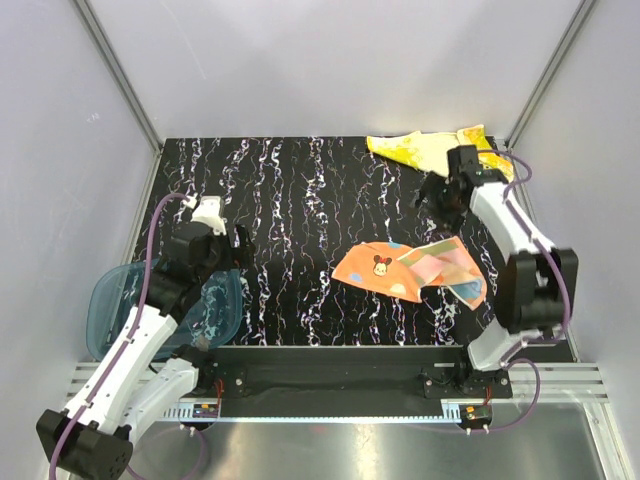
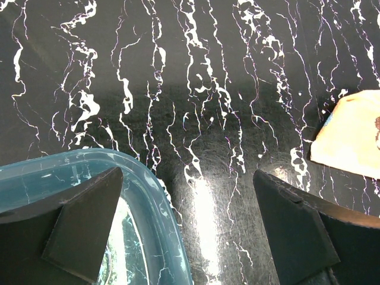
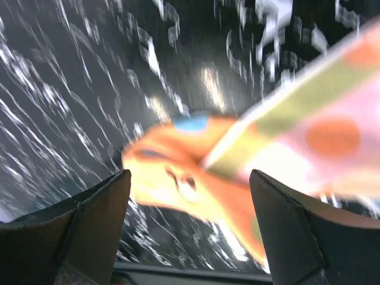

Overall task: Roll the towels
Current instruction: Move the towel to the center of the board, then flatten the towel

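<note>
- Our left claw (image 2: pixel 187 199) and right claw (image 3: pixel 190 178) both stand released, empty.
- We judge rolling not begun; next, one must pinch an edge of the orange towel (image 1: pixel 400 270).

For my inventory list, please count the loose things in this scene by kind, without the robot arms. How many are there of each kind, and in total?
Thin cloth towels: 2 (orange-pink patterned towel, yellow and cream towel)
Translucent teal-blue plastic tray: 1
Total: 3
</note>
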Motion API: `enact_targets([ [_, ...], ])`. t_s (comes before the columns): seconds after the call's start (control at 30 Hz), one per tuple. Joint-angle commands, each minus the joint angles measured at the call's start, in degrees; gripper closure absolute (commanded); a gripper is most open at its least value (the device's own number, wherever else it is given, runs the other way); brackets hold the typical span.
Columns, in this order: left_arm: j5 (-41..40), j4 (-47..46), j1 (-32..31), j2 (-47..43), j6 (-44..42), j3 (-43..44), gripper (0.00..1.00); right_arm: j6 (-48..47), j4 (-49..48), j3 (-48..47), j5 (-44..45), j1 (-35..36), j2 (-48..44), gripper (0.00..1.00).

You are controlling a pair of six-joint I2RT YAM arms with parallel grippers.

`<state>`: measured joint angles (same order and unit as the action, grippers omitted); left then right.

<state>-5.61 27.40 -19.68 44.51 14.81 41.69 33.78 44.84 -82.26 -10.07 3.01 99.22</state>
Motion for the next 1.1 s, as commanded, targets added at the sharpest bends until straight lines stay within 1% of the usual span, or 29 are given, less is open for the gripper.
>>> enact_targets([
  [0.0,0.95,-0.94,-0.18,0.22,-0.66,3.31,0.01,-2.49,1.82,5.42,8.29,6.91,-13.6,0.12],
  [0.03,0.77,-0.94,-0.18,0.14,-0.66,3.22,0.01,-2.06,2.53,8.75,9.7,9.36,-15.35,0.13],
  [0.1,0.77,-0.94,-0.18,0.05,-0.66,3.31,0.01,-1.7,4.11,11.76,9.71,10.61,-15.98,0.16],
  [0.17,0.77,-0.94,-0.18,-0.04,-0.66,3.31,0.01,-1.44,4.29,15.8,9.71,11.84,-15.46,0.2],
  [0.23,0.95,-0.68,-0.18,-0.13,-0.57,3.31,0.01,-1.26,3.94,18.96,9.71,12.46,-14.41,0.21],
  [0.4,0.86,-0.24,-0.18,-0.3,-0.57,3.48,0.01,-0.73,3.59,22.67,9.71,15.88,-11.16,0.21],
  [0.43,0.69,-0.15,-0.18,-0.48,-0.66,3.57,0.01,-0.56,3.59,22.93,11.11,16.41,-9.59,0.24],
  [0.47,0.6,-0.24,-0.27,-0.65,-0.66,3.57,0.01,-0.64,3.33,22.85,11.12,16.94,-8.79,0.29],
  [0.5,0.42,-0.15,-0.18,-0.65,-0.66,3.57,0.01,-0.47,3.06,22.84,10.86,18.08,-8.17,0.36],
  [0.53,0.42,-0.15,-0.18,-0.83,-0.57,3.57,0.01,-0.38,2.63,22.93,10.25,18.61,-7.21,0.52],
  [0.6,0.42,-0.24,-0.18,-0.92,-0.66,3.48,0.01,0.84,1.48,22.67,8.59,20.19,-6.06,0.68],
  [0.63,0.42,-0.07,-0.18,-0.92,-0.66,3.48,0.01,1.28,1.48,21.97,8.57,22.11,-5.62,0.81],
  [0.67,0.42,-0.06,-0.18,-0.92,-0.66,3.57,0.01,1.81,1.57,21.44,8.75,23.35,-5.09,0.85],
  [0.77,0.42,-0.06,-0.18,-0.92,-0.57,3.57,0.01,3.74,2.18,18.02,8.84,28.27,-2.99,0.93],
  [0.8,0.42,-0.06,-0.18,-0.92,-0.66,3.48,0.01,4.36,2.36,16.88,8.4,29.5,-2.37,0.94],
  [0.87,0.51,-0.15,-0.18,-0.92,-0.66,3.57,0.01,4.63,0.27,13.8,4.11,33.79,-0.44,0.92],
  [0.9,0.42,-0.06,-0.18,-0.92,-0.74,3.57,0.01,4.02,-1.32,13.01,-1.65,35.39,0.53,0.89],
  [0.93,0.33,0.02,-0.18,-0.92,-0.83,3.57,0.01,3.58,-2.9,11.78,-4.23,36.71,0.88,0.82],
  [0.97,0.33,-0.06,-0.18,-0.92,-0.83,3.57,0.01,3.49,-4.39,11.16,-5.74,38.81,1.41,0.64],
  [1.0,0.25,0.11,-0.18,-0.83,-0.83,3.66,0.01,3.22,-4.24,10.55,-5.84,39.44,1.76,0.35],
  [1.03,0.24,0.29,-0.18,-0.66,-0.83,3.75,0.01,2.96,-3.45,9.58,-4.97,39.97,1.59,0.26],
  [1.07,0.51,0.46,-0.18,-0.48,-0.66,3.83,0.01,2.52,-2.92,9.57,-4.09,40.15,1.16,0.2],
])
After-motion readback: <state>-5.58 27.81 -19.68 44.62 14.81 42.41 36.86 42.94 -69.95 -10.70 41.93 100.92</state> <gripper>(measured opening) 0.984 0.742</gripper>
